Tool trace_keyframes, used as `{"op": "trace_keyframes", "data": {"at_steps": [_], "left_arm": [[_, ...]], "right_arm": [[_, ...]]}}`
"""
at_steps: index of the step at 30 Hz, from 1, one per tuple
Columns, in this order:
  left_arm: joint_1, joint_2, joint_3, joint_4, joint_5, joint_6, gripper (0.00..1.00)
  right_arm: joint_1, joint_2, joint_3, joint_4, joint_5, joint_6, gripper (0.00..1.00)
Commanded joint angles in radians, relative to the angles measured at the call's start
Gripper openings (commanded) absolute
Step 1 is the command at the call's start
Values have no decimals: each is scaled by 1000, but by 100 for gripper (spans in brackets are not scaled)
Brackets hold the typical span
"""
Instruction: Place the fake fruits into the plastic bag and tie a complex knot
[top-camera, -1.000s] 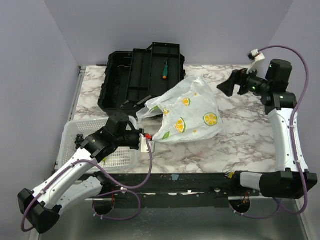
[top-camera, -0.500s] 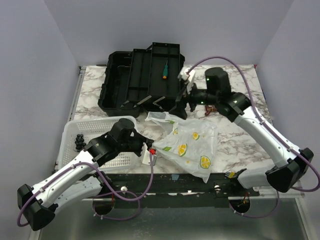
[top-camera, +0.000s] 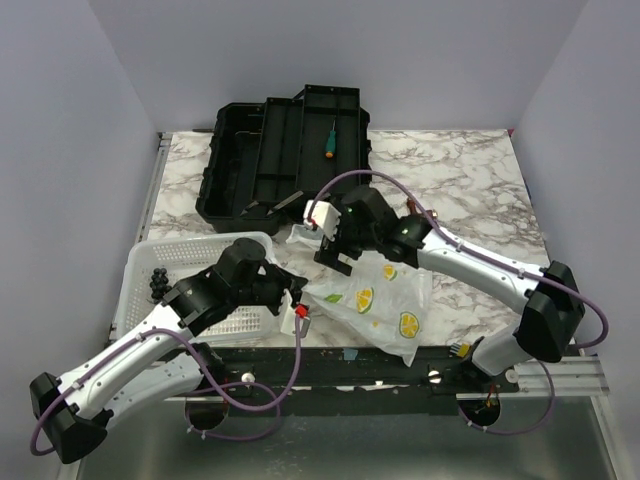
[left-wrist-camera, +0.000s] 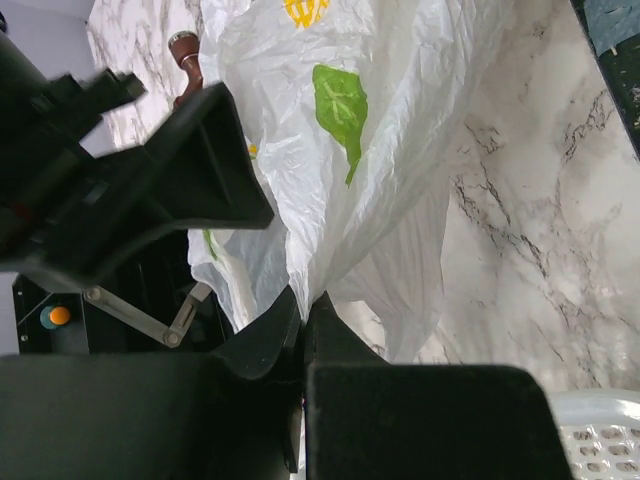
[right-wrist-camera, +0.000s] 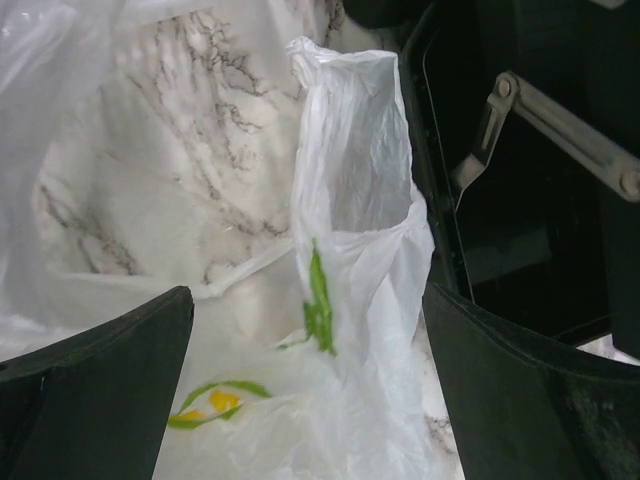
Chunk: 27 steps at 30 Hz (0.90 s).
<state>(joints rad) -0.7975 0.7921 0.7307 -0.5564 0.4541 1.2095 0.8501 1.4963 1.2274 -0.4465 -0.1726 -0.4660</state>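
1. Top external view: plastic bag (top-camera: 385, 295) slumped fairly flat on the marble table (top-camera: 470, 190) near the front edge, with its mouth end toward the black toolbox (top-camera: 285, 150).
2. Left gripper (top-camera: 300, 308): clamped shut on a fold of the bag's film at its near-left corner. Left wrist view agrees, with white plastic drawn up taut out of the pressed-together fingers (left-wrist-camera: 330, 330).
3. Right gripper (top-camera: 336, 258): spread wide, holding nothing, hovering just over the bag's far end. Right wrist view puts one handle loop (right-wrist-camera: 350, 170) upright between the open fingers (right-wrist-camera: 90, 370), close beside the toolbox wall but not yet gripped.
4. Fake fruits: a dark bunch of grapes to be made out in the top view (the yellow and green on the film is only printed citrus). Cannot tell whether any sit inside the bag, though its limp, low sag suggests little or nothing within. White basket (top-camera: 150, 270) at the left holds this dark bunch of grapes.
5. Knot: none seen. Handle loop loose and untwisted.
6. Judged progress: early. Bag pinned at one corner, and seemingly about to be taken by its handle. Left to do, as far as can be told: the filling (or confirming it), gathering both handles, and the whole of the tying.
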Motion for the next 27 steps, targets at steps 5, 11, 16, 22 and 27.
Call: {"op": "trace_keyframes", "data": {"at_steps": [5, 11, 16, 22, 27], "left_arm": [[-21, -32, 0, -62, 41, 33, 0], [-29, -84, -22, -116, 33, 69, 0], [-32, -120, -4, -206, 24, 106, 0], [-34, -158, -28, -268, -12, 119, 2], [-36, -184, 73, -256, 90, -120, 53]], "right_arm": [[46, 126, -44, 252, 236, -108, 96], [46, 167, 65, 135, 300, -1, 35], [30, 83, 232, -30, 193, 164, 1], [-130, -123, 223, 111, -45, 398, 1], [-203, -280, 72, 277, -197, 561, 1]]}}
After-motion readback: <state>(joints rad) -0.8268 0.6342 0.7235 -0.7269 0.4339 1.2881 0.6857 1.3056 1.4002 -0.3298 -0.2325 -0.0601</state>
